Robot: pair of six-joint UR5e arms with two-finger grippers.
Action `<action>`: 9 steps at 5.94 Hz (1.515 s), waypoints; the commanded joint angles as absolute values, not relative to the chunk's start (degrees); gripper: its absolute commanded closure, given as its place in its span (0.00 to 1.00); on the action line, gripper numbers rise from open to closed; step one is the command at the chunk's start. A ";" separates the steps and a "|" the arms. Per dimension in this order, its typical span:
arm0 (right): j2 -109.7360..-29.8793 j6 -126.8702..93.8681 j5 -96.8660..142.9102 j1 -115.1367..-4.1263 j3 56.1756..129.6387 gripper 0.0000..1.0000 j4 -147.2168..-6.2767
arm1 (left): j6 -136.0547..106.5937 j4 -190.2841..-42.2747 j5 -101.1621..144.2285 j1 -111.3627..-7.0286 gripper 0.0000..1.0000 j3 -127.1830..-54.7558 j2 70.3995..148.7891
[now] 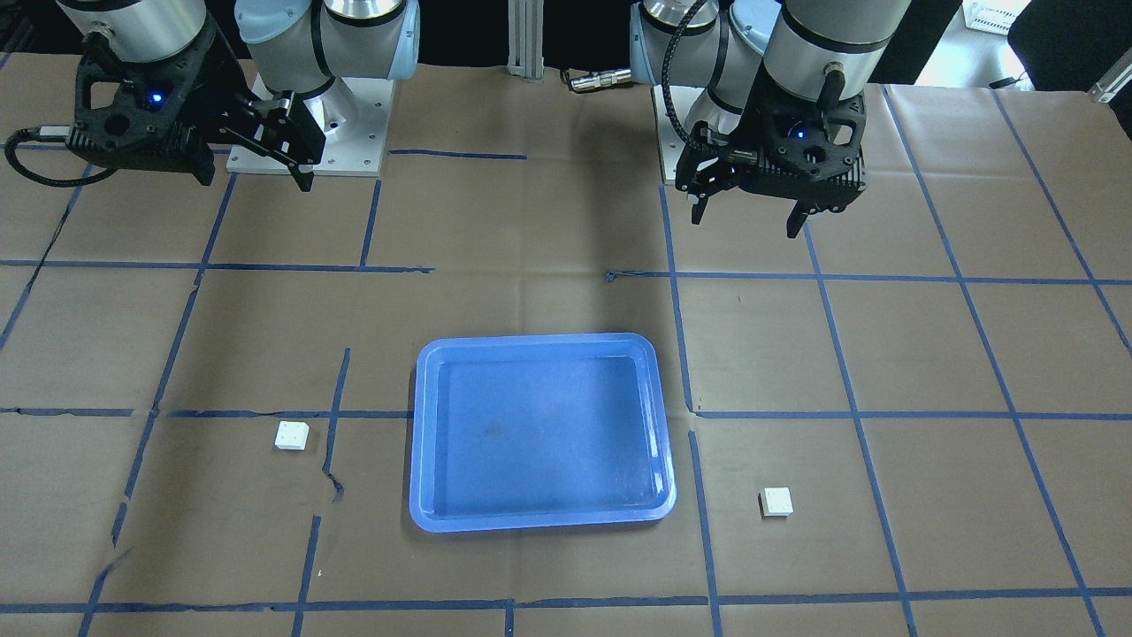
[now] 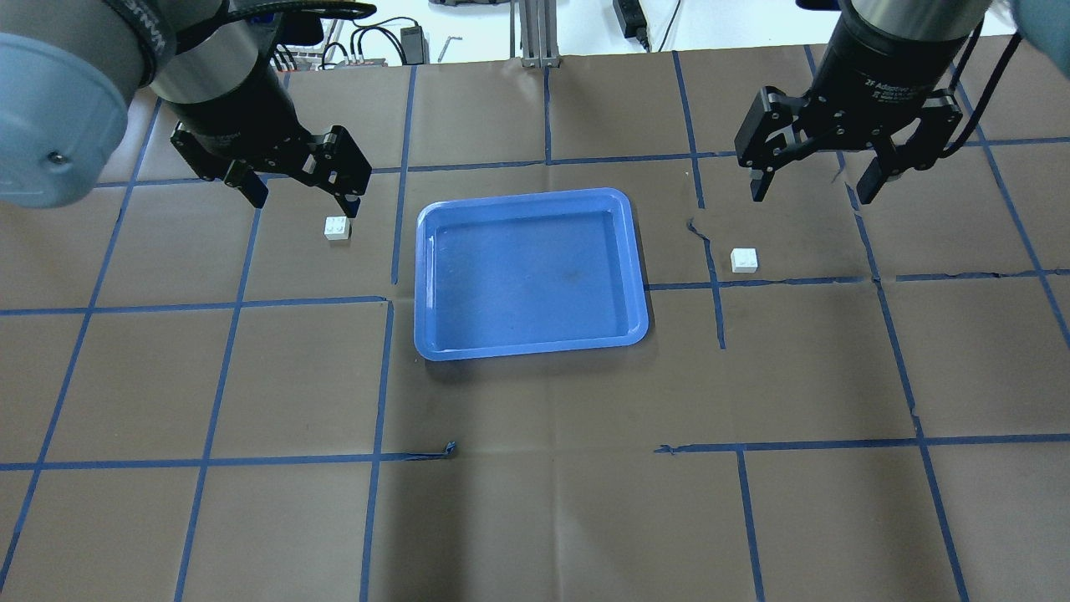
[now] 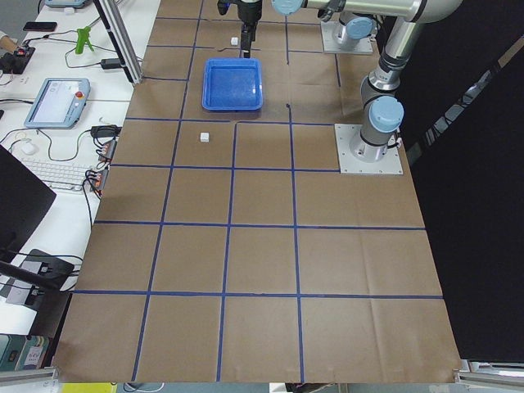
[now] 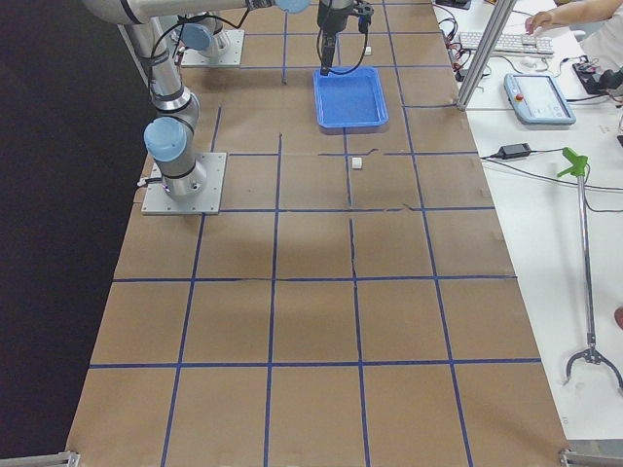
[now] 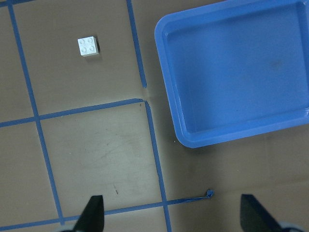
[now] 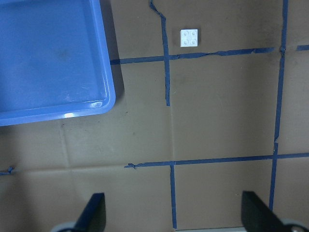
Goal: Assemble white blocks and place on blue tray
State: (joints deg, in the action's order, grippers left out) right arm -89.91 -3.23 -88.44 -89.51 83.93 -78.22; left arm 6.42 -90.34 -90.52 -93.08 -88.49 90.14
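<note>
Left end effector (image 2: 303, 203) and right end effector (image 2: 811, 195) gape; studded white blocks (image 2: 337, 227) (image 2: 744, 260) flank glossy blue tray (image 2: 527, 276).

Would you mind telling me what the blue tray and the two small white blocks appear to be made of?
The large rectangular blue tray looks like glossy moulded plastic: its rim and walls show glints. Both small white square blocks seem hard plastic, with crisp moulded studs.

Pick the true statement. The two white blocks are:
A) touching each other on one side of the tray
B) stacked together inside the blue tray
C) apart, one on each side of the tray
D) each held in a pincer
C: in the overhead view, one white block lies left of the blue tray and the second white block lies right of it.
</note>
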 commanded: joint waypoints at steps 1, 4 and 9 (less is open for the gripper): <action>-89.91 -3.25 -88.50 -89.47 83.94 0.00 -78.22 | 6.42 -90.35 -90.53 -93.08 0.01 -88.51 90.09; -89.91 -3.25 -88.51 -89.47 83.94 0.00 -78.14 | 6.50 -90.44 -90.61 -92.90 0.01 -88.51 89.65; -89.83 17.68 -88.86 -89.30 83.94 0.00 -78.31 | 8.68 -81.54 -89.65 -81.51 0.01 -88.59 99.36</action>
State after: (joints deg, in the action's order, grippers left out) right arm -89.88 10.11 -88.80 -89.31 83.94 -78.26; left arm 7.31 -86.42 -89.93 -85.29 -88.63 95.45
